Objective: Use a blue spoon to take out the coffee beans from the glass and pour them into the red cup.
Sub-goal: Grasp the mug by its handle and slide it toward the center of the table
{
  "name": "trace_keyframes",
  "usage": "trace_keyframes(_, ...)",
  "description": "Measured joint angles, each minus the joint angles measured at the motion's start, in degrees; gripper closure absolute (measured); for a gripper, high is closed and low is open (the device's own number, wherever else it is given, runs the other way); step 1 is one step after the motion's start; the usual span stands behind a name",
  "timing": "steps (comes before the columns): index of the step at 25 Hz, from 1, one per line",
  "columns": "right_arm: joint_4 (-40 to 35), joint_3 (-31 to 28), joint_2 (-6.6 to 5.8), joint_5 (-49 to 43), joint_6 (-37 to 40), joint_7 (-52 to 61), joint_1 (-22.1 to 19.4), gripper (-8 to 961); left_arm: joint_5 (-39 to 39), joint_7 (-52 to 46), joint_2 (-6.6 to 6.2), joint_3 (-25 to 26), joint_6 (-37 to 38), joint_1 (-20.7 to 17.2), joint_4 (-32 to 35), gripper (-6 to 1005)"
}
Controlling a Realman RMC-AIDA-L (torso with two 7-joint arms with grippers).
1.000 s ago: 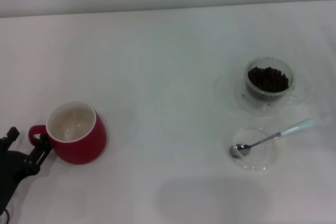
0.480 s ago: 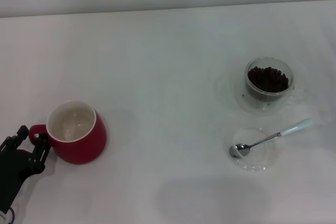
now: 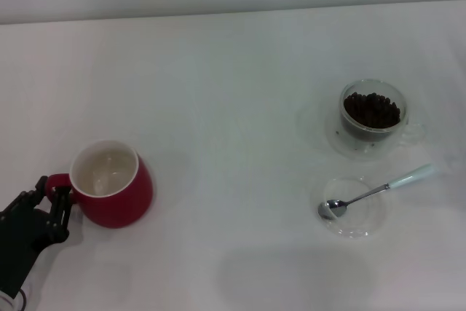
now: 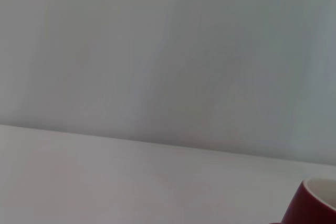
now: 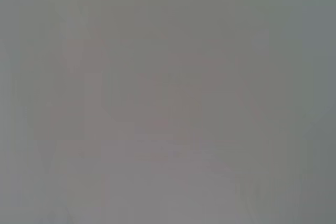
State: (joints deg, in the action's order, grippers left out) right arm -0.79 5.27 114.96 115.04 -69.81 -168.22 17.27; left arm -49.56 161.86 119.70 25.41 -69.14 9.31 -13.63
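Observation:
The red cup (image 3: 116,198) stands at the near left of the white table, white inside, its loop handle pointing left. My left gripper (image 3: 52,196) is at that handle, with a black finger on each side, closing on it. A sliver of the cup (image 4: 315,203) also shows in the left wrist view. At the far right stands the glass (image 3: 373,116), filled with dark coffee beans (image 3: 371,108). Just in front of it the blue spoon (image 3: 378,191) lies with its metal bowl in a flat clear dish (image 3: 354,213) and its pale handle pointing right. My right gripper is out of view.
A faint clear saucer rim (image 3: 320,132) rings the glass. The white table (image 3: 233,107) runs back to a pale wall. The right wrist view shows only a blank grey surface.
My left gripper has moved right, and its fingers have narrowed around the red cup's handle. The cup has shifted slightly to the right. Glass, dish and spoon have not moved.

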Motion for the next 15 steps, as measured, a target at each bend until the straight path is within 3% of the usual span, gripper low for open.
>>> trace_keyframes(7,0.0,0.0,0.0,-0.08,0.03,0.0,-0.04,80,1.33,0.03,0.0,-0.01,-0.09,0.28,-0.29,758)
trace_keyframes(15,0.0,0.0,0.0,-0.08,0.03,0.0,-0.04,80,4.41,0.04,-0.08,-0.01,0.46,2.33,-0.7,766)
